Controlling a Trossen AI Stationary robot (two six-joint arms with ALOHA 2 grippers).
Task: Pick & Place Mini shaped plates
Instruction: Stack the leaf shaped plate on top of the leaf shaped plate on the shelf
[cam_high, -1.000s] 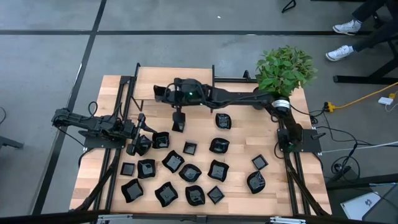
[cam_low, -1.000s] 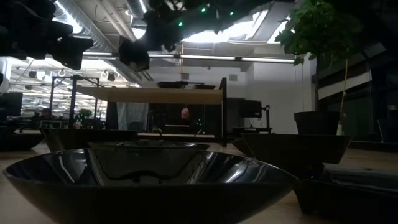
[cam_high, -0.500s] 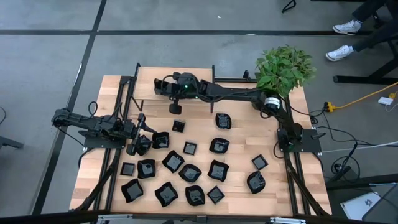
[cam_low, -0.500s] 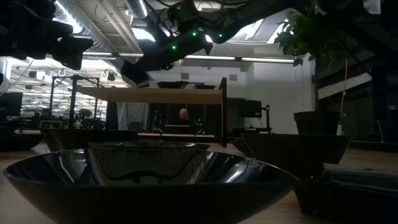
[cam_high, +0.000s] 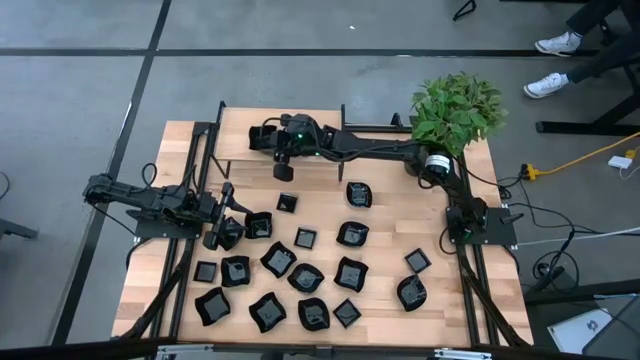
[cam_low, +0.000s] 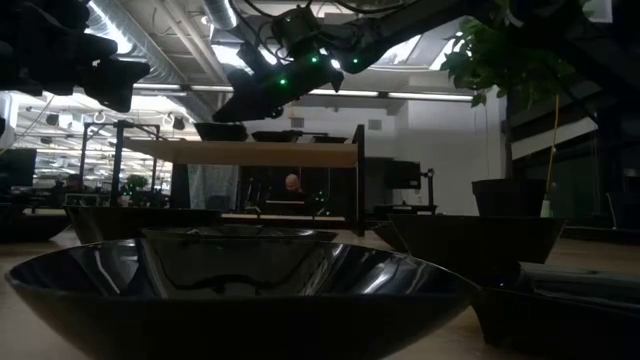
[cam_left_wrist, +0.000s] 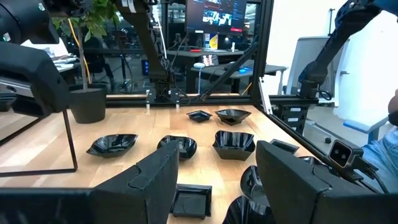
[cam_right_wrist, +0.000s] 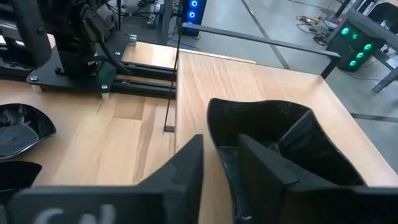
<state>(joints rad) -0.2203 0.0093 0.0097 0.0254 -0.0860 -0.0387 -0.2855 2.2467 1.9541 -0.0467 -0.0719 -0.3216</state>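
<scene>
Several mini shaped plates (cam_high: 305, 278), small glossy black dishes, lie scattered over the near half of the wooden table (cam_high: 470, 320). One more black dish (cam_right_wrist: 273, 134) rests by its bottom on the raised wooden shelf (cam_low: 250, 152) at the far left, beside another dish (cam_low: 275, 135). My right gripper (cam_right_wrist: 221, 171) reaches across to it, open, its fingers astride the dish's rim. My left gripper (cam_left_wrist: 217, 186) waits at the table's left, level and open, with a square plate (cam_left_wrist: 189, 200) lying just in front of it. My right gripper has one finger (cam_right_wrist: 267, 168) inside the dish's hollow and one finger (cam_right_wrist: 186, 165) outside the rim (cam_right_wrist: 221, 152), slanting down from the table's right. Wood shows between the outer finger and the rim. Whether the inner finger touches the dish, I cannot tell.
A leafy plant in a dark pot (cam_high: 455, 110) stands at the far right corner. The shelf's black frame posts (cam_right_wrist: 173, 93) rise beside the dish. Bare wood lies along the table's right side (cam_high: 470, 250). A person sits far off in the room (cam_low: 296, 183).
My right gripper has carried the dish from over the table toward the far edge and down. The dish hung under the fingers a moment ago; now it sits on the shelf top with the gripper slanting above it.
</scene>
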